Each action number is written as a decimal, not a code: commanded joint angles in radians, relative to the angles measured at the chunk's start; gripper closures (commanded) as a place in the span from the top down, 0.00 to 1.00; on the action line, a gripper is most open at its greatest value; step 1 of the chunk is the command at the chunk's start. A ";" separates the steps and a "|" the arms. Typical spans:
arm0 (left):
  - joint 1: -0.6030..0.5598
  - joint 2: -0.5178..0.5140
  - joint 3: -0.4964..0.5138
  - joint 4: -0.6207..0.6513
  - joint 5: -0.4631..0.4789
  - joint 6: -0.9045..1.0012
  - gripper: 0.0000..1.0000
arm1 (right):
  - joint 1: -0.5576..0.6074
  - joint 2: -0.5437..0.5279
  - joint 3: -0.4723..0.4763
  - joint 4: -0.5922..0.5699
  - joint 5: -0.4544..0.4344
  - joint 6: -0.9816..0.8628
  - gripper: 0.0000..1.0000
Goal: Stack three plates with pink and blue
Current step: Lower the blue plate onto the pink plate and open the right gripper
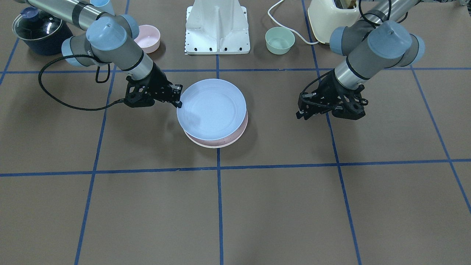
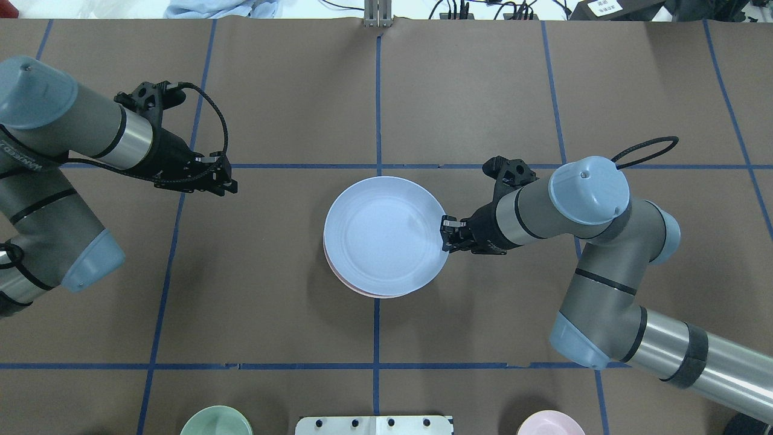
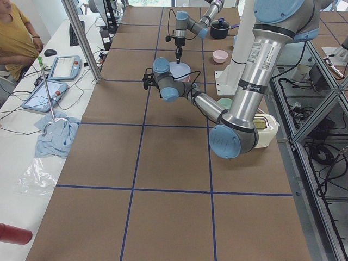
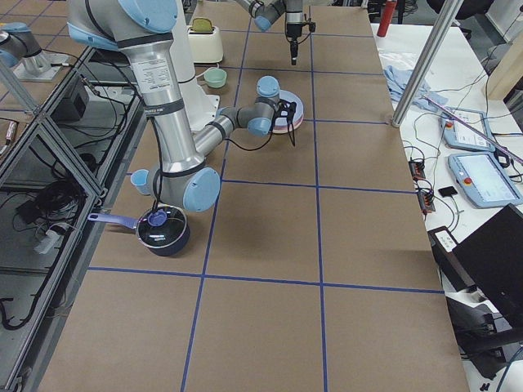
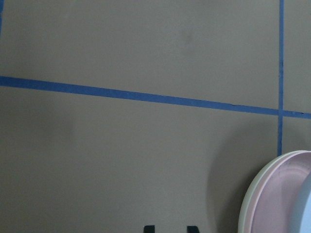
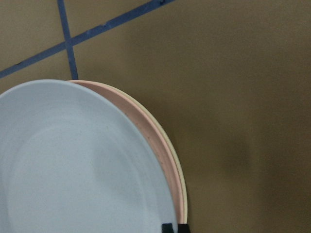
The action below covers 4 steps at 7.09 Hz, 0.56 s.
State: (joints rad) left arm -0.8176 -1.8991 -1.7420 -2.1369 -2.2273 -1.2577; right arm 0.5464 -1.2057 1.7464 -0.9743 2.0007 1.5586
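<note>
right claw (image 2: 445,232): narrow, tips almost together, pinched on the rim of the blue plate.
blue plate (image 2: 383,232): at the right claw's tips and stretching away from them. It is the top of the stack and is not centred on the plate below. I cannot tell whether it rests fully or hangs just above.
pink plate (image 1: 240,133): directly under the blue plate. Its rim shows as a crescent, widest on the side away from the right claw.
cream plate (image 6: 178,170): lowest of the three, under the pink plate. Only a thin pale edge shows.
left claw (image 2: 228,184): tips a moderate gap apart, nothing between them, hanging over bare bench, well apart from the stack.
bench (image 1: 110,213): brown, crossed by blue tape lines (image 1: 219,206). Bare brown surface lies between the left claw and the stack.
pink bowl (image 1: 149,36): behind the right claw toward the robot's base. In the front view the right arm's elbow covers part of it.
mint bowl (image 1: 279,39): behind the left claw toward the base, just beside the white base (image 1: 218,25).
pot (image 1: 36,31): dark, glass-lidded, beyond the right arm at the bench's outer end.
cream appliance (image 1: 331,16): behind the left arm. Its white cable (image 1: 290,27) curls past the mint bowl.
</note>
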 commanded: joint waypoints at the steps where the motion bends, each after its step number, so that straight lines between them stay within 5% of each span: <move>1: 0.000 0.000 -0.002 0.000 0.000 0.000 0.34 | -0.005 0.008 0.008 -0.032 0.000 0.000 0.00; 3: 0.000 0.005 0.001 -0.001 0.000 0.000 0.34 | -0.005 0.008 0.015 -0.034 -0.002 0.000 0.00; 4: 0.001 0.005 0.001 -0.001 0.000 0.000 0.34 | -0.005 0.009 0.015 -0.034 -0.003 0.000 0.09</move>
State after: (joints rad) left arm -0.8175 -1.8954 -1.7415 -2.1379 -2.2273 -1.2579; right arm 0.5416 -1.1978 1.7602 -1.0068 1.9989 1.5585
